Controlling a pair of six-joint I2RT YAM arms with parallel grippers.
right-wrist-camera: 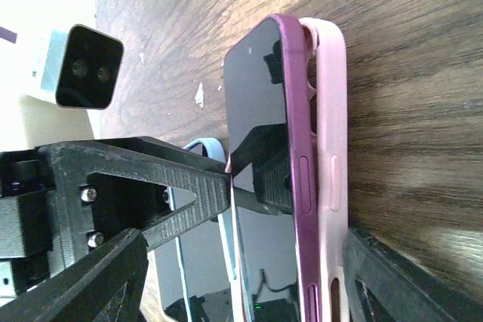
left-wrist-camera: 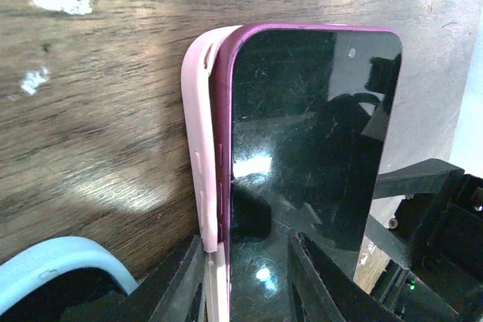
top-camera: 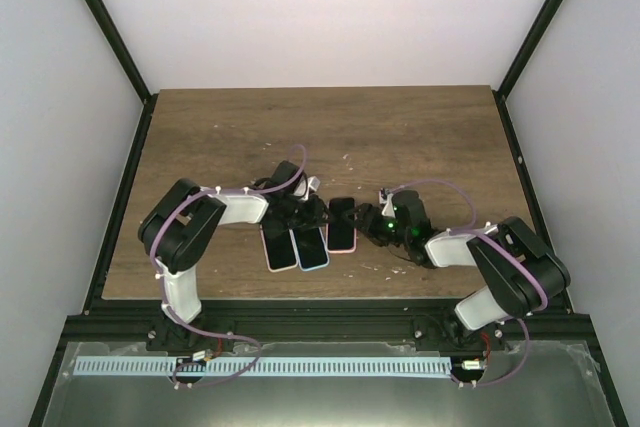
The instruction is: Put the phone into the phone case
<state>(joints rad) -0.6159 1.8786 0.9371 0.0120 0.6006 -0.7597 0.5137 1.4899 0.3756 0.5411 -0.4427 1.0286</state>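
Note:
The phone [top-camera: 341,223], purple-rimmed with a dark screen, sits partly in the pale pink phone case [top-camera: 343,249] at the table's middle, between my two grippers. In the left wrist view the case [left-wrist-camera: 198,148] runs along the phone's [left-wrist-camera: 309,133] left edge. My left gripper [left-wrist-camera: 245,292] is part open around it, one finger against the case's back and the other on the screen. In the right wrist view the phone [right-wrist-camera: 256,133] and case [right-wrist-camera: 332,133] lie between the wide-apart fingers of my open right gripper [right-wrist-camera: 245,262]. The left arm's finger [right-wrist-camera: 189,194] touches the screen there.
Two more phones, the nearer one in a light blue case [top-camera: 280,247] [top-camera: 310,247], lie side by side just left of the pink one, under my left gripper [top-camera: 322,217]. The blue case [left-wrist-camera: 53,269] shows at the left wrist view's bottom left. My right gripper [top-camera: 366,219] is close on the right.

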